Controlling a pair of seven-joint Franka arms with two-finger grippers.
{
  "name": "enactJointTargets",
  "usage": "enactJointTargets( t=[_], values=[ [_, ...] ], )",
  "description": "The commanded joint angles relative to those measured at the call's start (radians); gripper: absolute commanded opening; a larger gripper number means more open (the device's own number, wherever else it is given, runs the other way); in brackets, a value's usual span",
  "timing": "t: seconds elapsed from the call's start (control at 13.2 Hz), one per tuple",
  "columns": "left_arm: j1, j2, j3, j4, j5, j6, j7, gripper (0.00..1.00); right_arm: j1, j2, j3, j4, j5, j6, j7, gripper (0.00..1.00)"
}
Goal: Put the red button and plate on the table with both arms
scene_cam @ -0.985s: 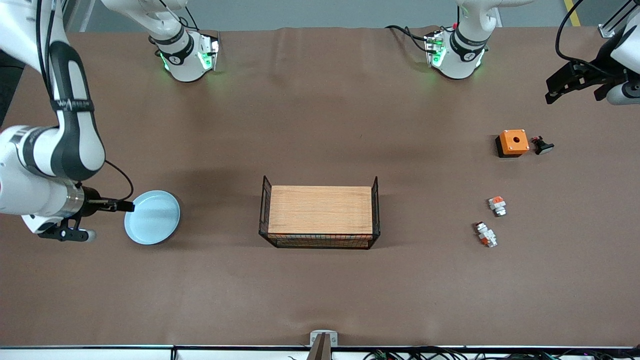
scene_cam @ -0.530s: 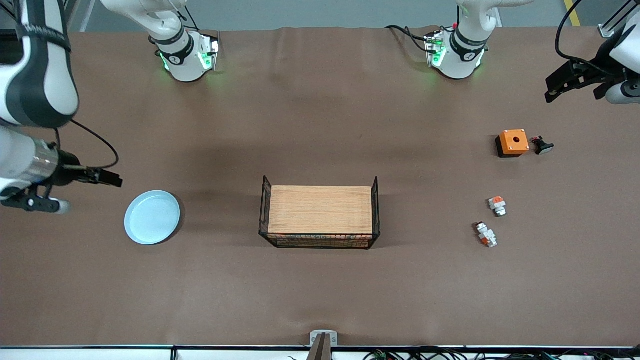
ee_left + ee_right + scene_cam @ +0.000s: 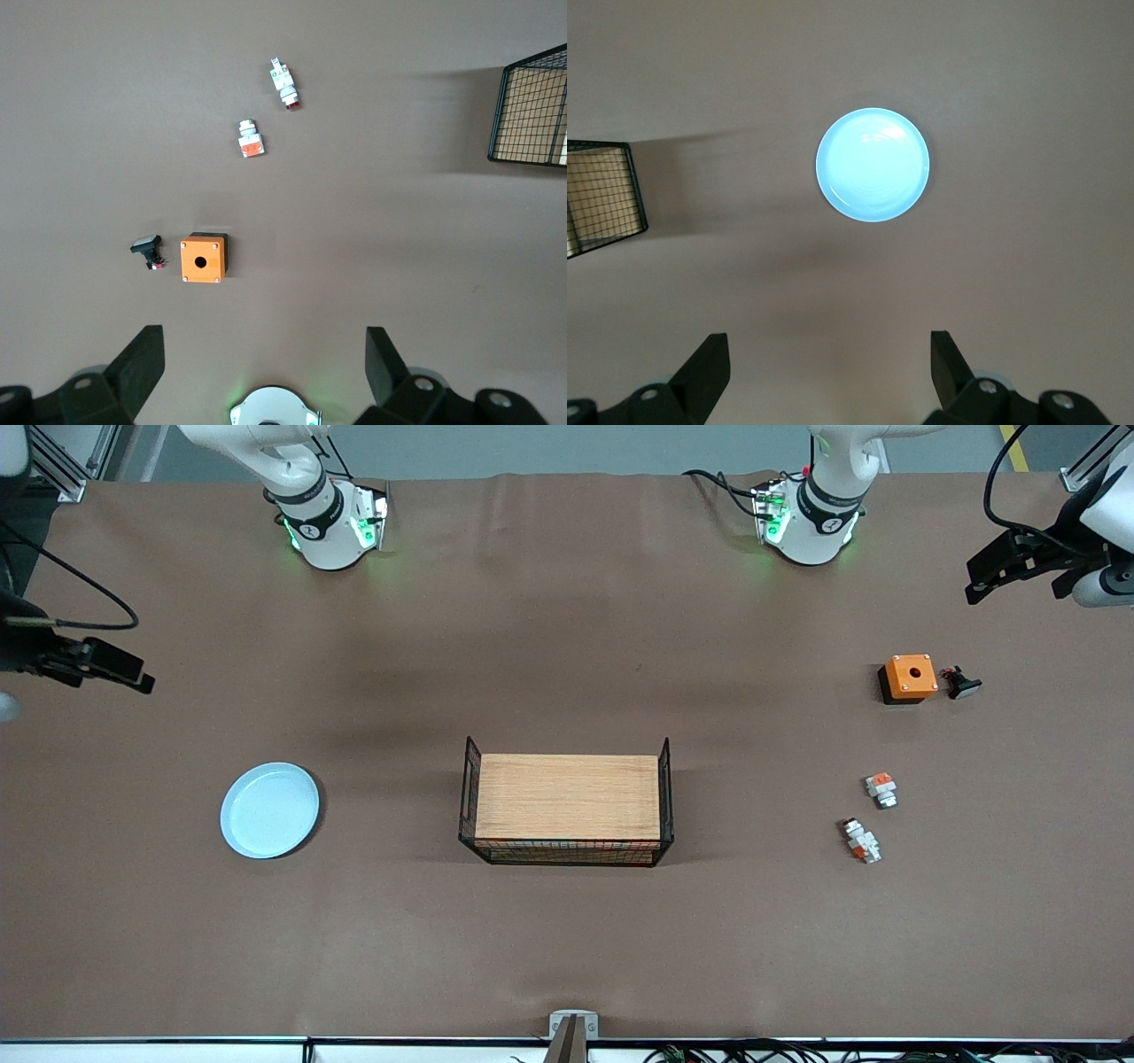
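Right gripper (image 3: 133, 677): raised over the worktop (image 3: 567, 939) at the right arm's end, close to that end's edge. Jaws spread wide, holding nothing; the right wrist view shows both fingers (image 3: 700, 372) well apart with bare brown surface between them.

Plate (image 3: 269, 810): pale blue, round, lying flat on the worktop toward the right arm's end, upright with rim up, nothing in it. It lies nearer to the front camera than the spot under the right gripper and is clear of it. In the right wrist view the plate (image 3: 873, 165) sits apart from the corner of the wire basket.

Wire basket (image 3: 567, 849): black mesh, at the middle of the worktop, with a wooden board (image 3: 567, 795) lying inside it.

Red button (image 3: 860, 841): lying on its side on the worktop toward the left arm's end, dark end pointing away from the front camera. Just beside it, slightly farther from the front camera, sits a stubbier white block with orange top (image 3: 881, 788); the two do not touch.

Orange box (image 3: 909, 677): farther again from the front camera, with a black knob (image 3: 960, 683) just beside it on the side toward the left arm's end edge.

Left gripper (image 3: 1019, 571): held in the air over the corner of the worktop at the left arm's end, on the robots' side. Jaws wide open, nothing held; fingers (image 3: 137, 367) stand well apart in the left wrist view.
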Motion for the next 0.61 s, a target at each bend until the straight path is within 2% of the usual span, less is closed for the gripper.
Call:
enactJointTargets(
  t=[0.0,0.15,0.53],
  values=[
    [0.002,-0.044,-0.015,-0.039,0.007,0.006,0.002,1.00,-0.004,0.018,-0.007,0.068,-0.008,-0.032,0.015,1.00],
    [0.002,-0.061,-0.016,-0.060,0.007,0.024,0.002,1.00,-0.006,0.016,-0.006,0.070,-0.013,-0.032,0.015,1.00],
    [0.001,-0.050,-0.015,-0.036,0.007,0.027,0.007,1.00,-0.006,0.016,-0.005,0.071,-0.014,-0.032,0.017,1.00]
  ],
)
